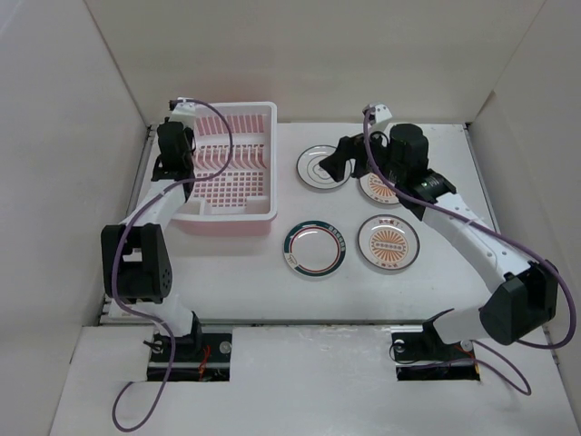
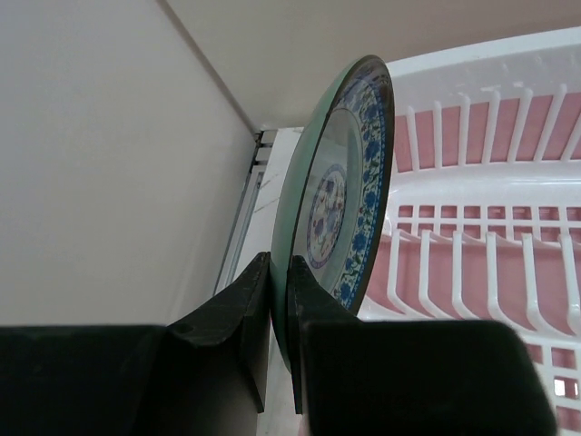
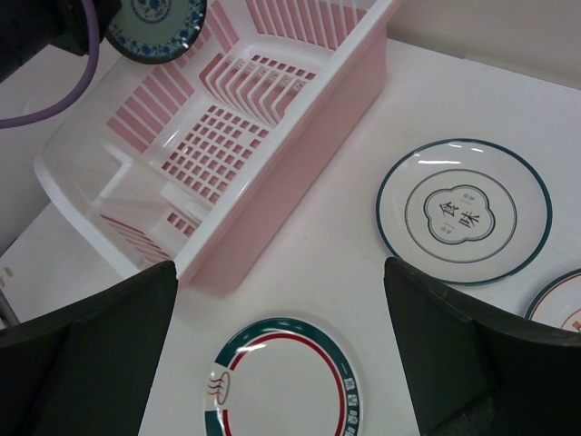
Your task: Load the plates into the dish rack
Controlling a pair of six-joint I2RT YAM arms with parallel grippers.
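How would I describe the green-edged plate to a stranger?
Find the pink dish rack on the left. The plate lies just right of its near corner. Only it has a green rim with a red ring; the plate beside it shows orange rays.

**Two characters on one plate**

The ringed plate (image 3: 463, 211) carries two large characters at its centre — 食味 — with smaller marks above and below them, too small to read. The green-rimmed plate (image 3: 283, 389) bears a steam-like sign on its rim. Small marks on the near sunburst plate (image 1: 388, 243) are illegible.
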